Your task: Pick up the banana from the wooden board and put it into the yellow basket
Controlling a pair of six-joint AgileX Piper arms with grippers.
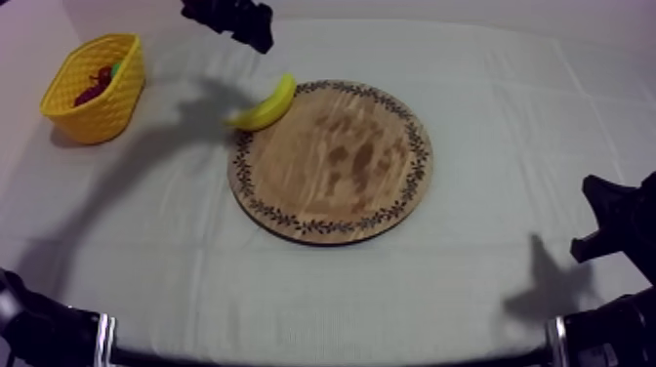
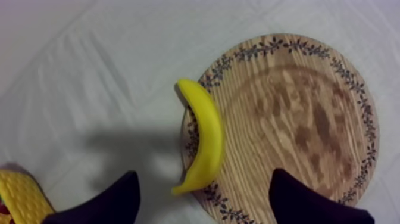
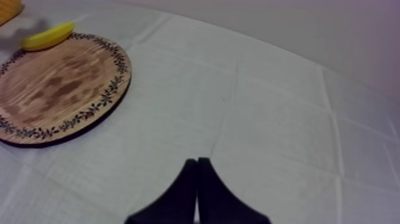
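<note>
Banana (image 2: pixel 207 140) seemingly beneath parted left jaws

Grey-white cloth (image 1: pixel 508 127), dark red fruit (image 1: pixel 92 91), green piece (image 1: pixel 116 68) beside it

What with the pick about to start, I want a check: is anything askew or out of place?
The banana lies not in the middle of the wooden board but along its patterned rim, on the side toward the yellow basket, partly overhanging the cloth. Nothing looks spilled or damaged.
</note>
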